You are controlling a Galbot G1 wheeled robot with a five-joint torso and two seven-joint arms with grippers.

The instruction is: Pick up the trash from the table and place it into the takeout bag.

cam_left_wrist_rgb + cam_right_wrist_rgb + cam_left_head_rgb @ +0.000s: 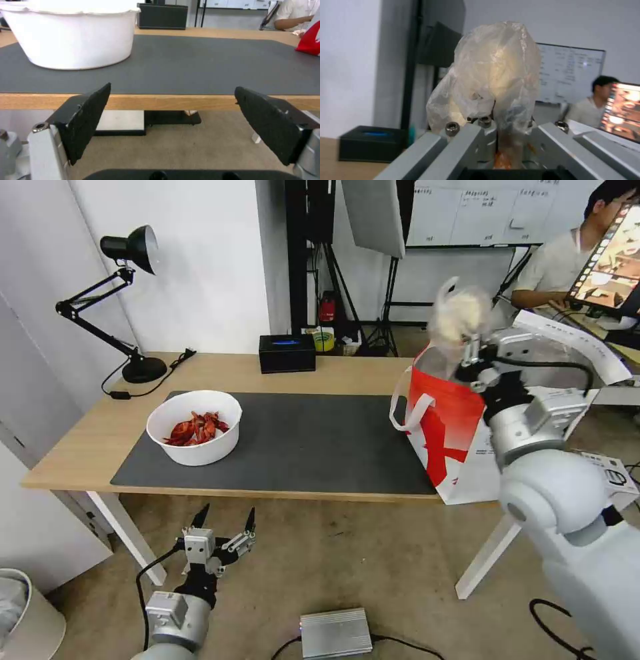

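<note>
A white round bowl [195, 428] of red crayfish shells [197, 428] rests on the left part of the dark grey mat [300, 447]; its wall [75, 37] looms close in the left wrist view. My left gripper [224, 521] hangs open below the table's front edge [160, 101], nothing between its fingers [87, 117]. The white-and-red takeout bag [447, 437] stands at the table's right end. Above its mouth my right gripper [472, 352] is shut on a clear plastic bag of trash, which rises from the fingers in the right wrist view [496, 75].
A black rectangular box [287, 353] sits at the table's back edge, a black desk lamp [130, 300] at the back left. A grey metal unit [335, 633] with cables lies on the floor. A person sits behind a screen [610, 260] at the right.
</note>
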